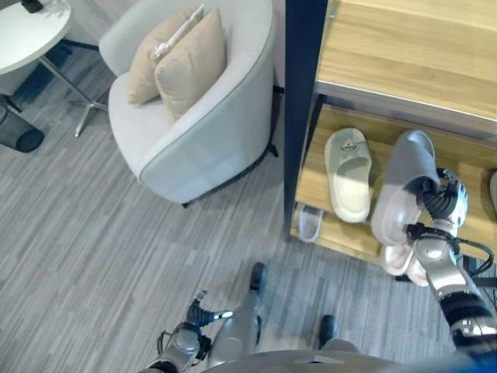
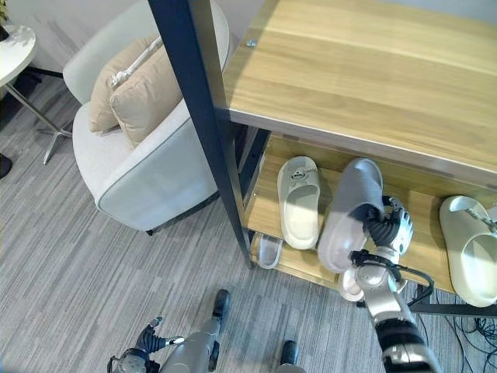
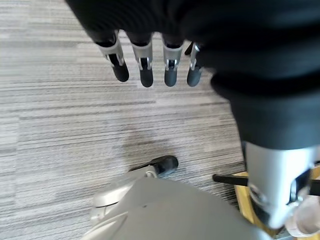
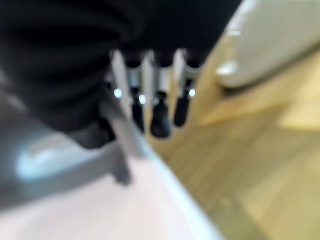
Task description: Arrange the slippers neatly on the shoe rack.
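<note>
Right hand (image 2: 386, 226) clenched on grey slipper (image 2: 349, 208) above shoe rack (image 2: 435, 233) shelf, beside cream slipper (image 2: 300, 200); no legible writing.

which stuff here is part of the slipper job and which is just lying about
Part of the job:
- grey slipper in the right hand
- cream slipper
- second cream slipper
- shoe rack

Just lying about:
- armchair
- cushions
- round table

Grey striped floor (image 1: 93, 233), pale armchair (image 1: 210, 132) holding beige cushions (image 1: 178, 58).
</note>
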Motion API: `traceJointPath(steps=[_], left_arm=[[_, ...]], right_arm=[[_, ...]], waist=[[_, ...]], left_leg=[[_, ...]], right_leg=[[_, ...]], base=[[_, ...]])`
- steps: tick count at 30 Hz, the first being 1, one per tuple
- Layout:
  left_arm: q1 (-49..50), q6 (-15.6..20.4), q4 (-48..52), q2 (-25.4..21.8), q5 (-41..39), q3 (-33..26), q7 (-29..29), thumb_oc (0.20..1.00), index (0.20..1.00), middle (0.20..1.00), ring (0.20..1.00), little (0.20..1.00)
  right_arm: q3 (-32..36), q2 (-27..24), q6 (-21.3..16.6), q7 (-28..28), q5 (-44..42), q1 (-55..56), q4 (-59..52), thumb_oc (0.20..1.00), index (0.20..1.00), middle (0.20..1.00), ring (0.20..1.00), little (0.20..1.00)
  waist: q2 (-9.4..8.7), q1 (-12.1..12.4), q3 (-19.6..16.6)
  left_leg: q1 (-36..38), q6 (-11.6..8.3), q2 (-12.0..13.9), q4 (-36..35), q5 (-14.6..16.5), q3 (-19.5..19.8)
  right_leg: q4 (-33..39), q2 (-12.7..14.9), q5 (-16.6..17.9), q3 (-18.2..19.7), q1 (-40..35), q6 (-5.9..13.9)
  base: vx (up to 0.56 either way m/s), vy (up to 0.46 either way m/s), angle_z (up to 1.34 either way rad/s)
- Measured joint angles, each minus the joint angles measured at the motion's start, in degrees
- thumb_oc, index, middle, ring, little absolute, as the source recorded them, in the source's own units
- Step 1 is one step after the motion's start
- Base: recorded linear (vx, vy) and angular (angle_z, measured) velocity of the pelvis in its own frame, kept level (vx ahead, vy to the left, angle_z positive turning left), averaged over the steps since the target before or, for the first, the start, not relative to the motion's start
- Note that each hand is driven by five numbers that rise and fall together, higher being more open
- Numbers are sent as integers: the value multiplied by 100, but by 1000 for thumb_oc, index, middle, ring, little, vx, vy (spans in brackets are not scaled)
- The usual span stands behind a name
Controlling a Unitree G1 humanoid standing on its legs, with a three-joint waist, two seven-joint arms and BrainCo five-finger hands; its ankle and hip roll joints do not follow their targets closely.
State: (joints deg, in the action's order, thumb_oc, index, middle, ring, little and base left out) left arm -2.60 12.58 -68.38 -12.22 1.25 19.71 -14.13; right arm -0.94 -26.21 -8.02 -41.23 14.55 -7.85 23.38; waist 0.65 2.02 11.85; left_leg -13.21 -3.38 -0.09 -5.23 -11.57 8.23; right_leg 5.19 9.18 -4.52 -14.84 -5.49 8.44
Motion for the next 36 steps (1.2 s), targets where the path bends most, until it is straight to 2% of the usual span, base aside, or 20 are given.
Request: traceJointPath(steps=[2,4,6,9,13,16,21,22,25,29,30,31,32,33,34,35,36], left_arm=[[4,-1,1,-10,2,-12,2,1000,1000,1000,1000,1000],[62,-21,21,-32,3,-114,6,1000,1000,1000,1000,1000],[140,-57,45,-39,-5,-286,2,1000,1000,1000,1000,1000],[176,-96,47,-78,-8,-413,23,1000,1000,1000,1000,1000],[324,-96,136,-111,-21,-459,44,1000,1000,1000,1000,1000],[411,-97,83,-77,-64,-593,57,1000,1000,1000,1000,1000],[706,-87,-39,87,-102,-794,151,1000,1000,1000,1000,1000],[799,-83,-37,136,-249,-794,179,1000,1000,1000,1000,1000],[962,-63,27,228,-458,-800,200,1000,1000,1000,1000,1000],[1129,47,443,258,-747,-844,252,1000,1000,1000,1000,1000],[1189,60,603,251,-817,-836,252,1000,1000,1000,1000,1000],[1169,133,871,188,-936,-824,253,1000,1000,1000,1000,1000],[1117,172,986,133,-985,-845,257,1000,1000,1000,1000,1000],[1020,214,1098,21,-1083,-847,260,1000,1000,1000,1000,1000],[972,238,1083,-108,-1188,-855,256,1000,1000,1000,1000,1000],[930,275,1077,-30,-1186,-850,258,1000,1000,1000,1000,1000],[897,277,1073,9,-1183,-847,260,1000,1000,1000,1000,1000]], right_arm=[[20,110,35,25,85,150,-146,200,200,200,200,200],[19,174,30,187,277,771,-786,200,200,200,200,200],[7,185,19,311,384,1104,-1159,200,200,200,200,200],[54,325,6,533,442,1693,-1702,200,200,200,200,200],[35,376,1,751,539,2062,-1767,200,200,200,200,200],[37,385,-51,980,515,2233,-1808,200,200,200,200,200],[22,313,-331,1360,469,2667,-2068,200,200,200,200,200],[26,275,-391,1417,387,2721,-2024,200,200,200,200,200],[33,245,-465,1443,244,2806,-1878,200,200,200,200,200],[-54,171,-719,1471,66,2769,-1530,200,200,200,200,200],[-154,27,-804,1463,-7,2679,-1235,200,200,200,200,200],[-257,-78,-837,1483,-69,2496,-855,200,200,200,200,200],[-261,-80,-830,1513,-115,2432,-687,200,200,200,200,200],[-261,-94,-808,1581,-209,2426,-592,200,200,200,200,200],[-222,-94,-833,1600,-325,2318,-852,200,200,200,200,200],[-203,-119,-886,1617,-366,2203,-775,200,200,200,200,200],[-218,-81,-884,1630,-373,2099,-657,200,200,200,200,200]], waist=[[-26,-34,1],[-74,-181,8],[-162,-185,-1],[-311,-421,-104],[-381,-508,-300],[-332,-603,-412],[-44,-720,-701],[76,-739,-763],[244,-746,-809],[424,-676,-628],[446,-567,-548],[405,-502,-385],[309,-485,-280],[99,-400,-128],[-202,-334,-76],[-105,-510,-75],[-122,-534,-75]], left_leg=[[31,-2,5,0,14,-8],[90,0,14,-2,43,-47],[237,15,17,-11,78,-142],[408,-14,38,-29,175,-232],[516,24,61,-29,242,-336],[648,21,122,-9,251,-467],[916,-54,274,-31,311,-582],[930,-80,361,-28,278,-564],[942,-191,552,1,236,-471],[920,-396,936,22,187,-314],[865,-527,1042,138,59,-272],[659,-639,1063,460,-29,-173],[523,-704,1017,590,-240,-103],[453,-744,888,506,-831,-114],[484,-364,518,1772,490,-319],[801,-343,570,2051,940,-539],[913,-243,534,2246,1246,-686]], right_leg=[[0,0,-5,5,-30,-1],[-2,10,-3,72,-74,-3],[-1,37,-5,153,-165,-2],[-2,89,-11,264,-271,-5],[-2,104,-13,380,-307,-7],[-2,92,-1,565,-346,-11],[-2,-27,-45,651,-518,-46],[-4,-112,-43,691,-525,-67],[-37,-367,-109,687,-537,-173],[-234,-751,-190,686,-470,-448],[-416,-916,-240,643,-397,-613],[-841,-928,-385,648,-132,-808],[-941,-917,-436,614,-84,-852],[-901,-796,-376,477,-68,-999],[-515,-503,12,528,-146,-1027],[-483,-573,109,471,-100,-1061],[-492,-552,131,486,-83,-1068]], base=[[0,0,0],[-18,-30,-9],[-26,-27,-24],[-25,-33,-20],[-32,-43,-18],[-66,-116,-23],[-69,-143,-15],[-98,-171,-7],[-133,-220,2],[-177,-204,10],[-265,-189,2],[-173,-105,10],[-105,-58,26],[-95,-48,13],[-73,-13,19],[-83,-2,-4],[-30,29,16]])
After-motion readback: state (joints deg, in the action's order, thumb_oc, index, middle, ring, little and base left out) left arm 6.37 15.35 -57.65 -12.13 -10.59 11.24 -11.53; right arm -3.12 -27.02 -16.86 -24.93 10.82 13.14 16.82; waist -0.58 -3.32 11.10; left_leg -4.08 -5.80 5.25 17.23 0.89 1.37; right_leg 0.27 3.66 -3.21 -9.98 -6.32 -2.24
